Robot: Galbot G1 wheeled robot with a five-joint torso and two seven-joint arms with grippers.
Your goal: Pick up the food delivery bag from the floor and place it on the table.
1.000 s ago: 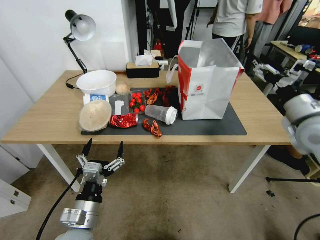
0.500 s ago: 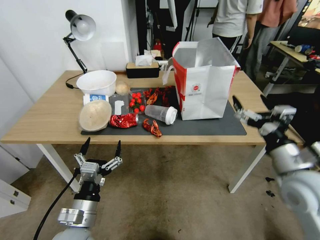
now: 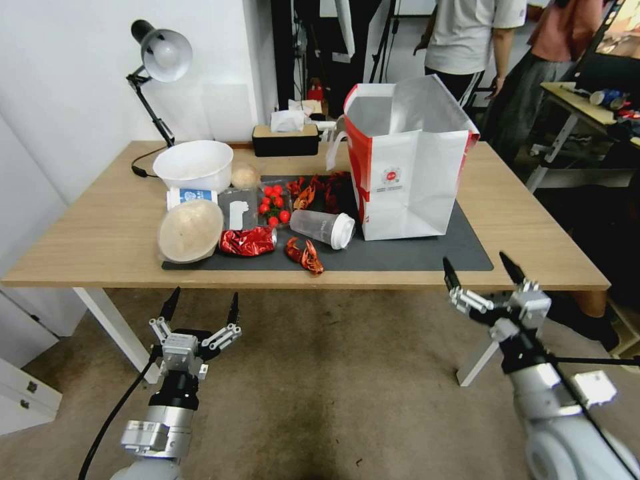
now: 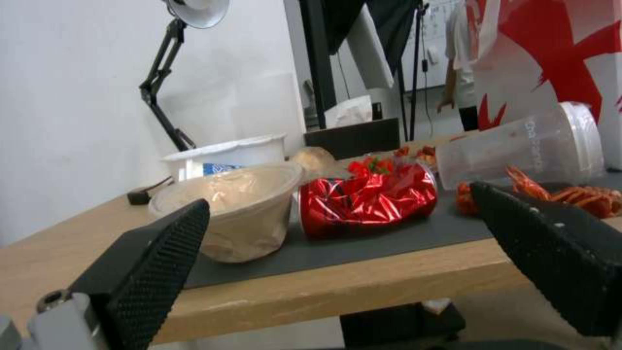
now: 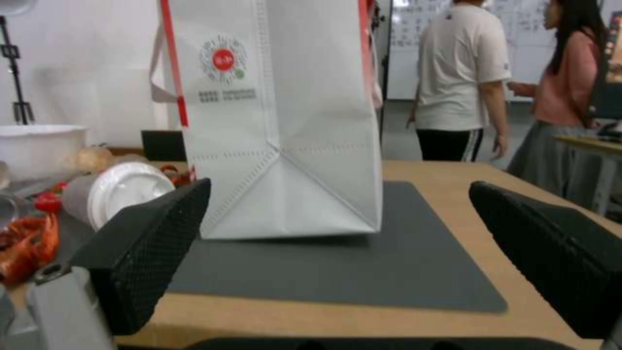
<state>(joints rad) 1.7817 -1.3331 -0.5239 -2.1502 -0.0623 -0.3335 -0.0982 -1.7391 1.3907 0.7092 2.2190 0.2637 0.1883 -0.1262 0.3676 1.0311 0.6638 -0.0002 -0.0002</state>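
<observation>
1. Food delivery bag stands upright on the dark grey mat, on the table – mouth open, foil lining showing, nothing gripping it. Judging by that, the placing looks done; the step in hand is prob. just clearing the arms.
2. Right gripper hangs in front of the table's near edge, over the floor, fingers spread wide, holding nothing. Its wrist view looks straight at the bag's lower front, w/ clear mat between.
3. Left gripper is low before the table's near-left part, fingers also apart, empty. Its wrist cam faces the crushed red can, the covered bowl and the tipped plastic cup.
4. To do it well: keep both arms below or clear of the table edge – no sweep toward the bag, which is tall, light and likely to tip w/ a nudge.
5. Bag sits near the cup and the crayfish, so any re-adjusting would risk pushing those.
</observation>
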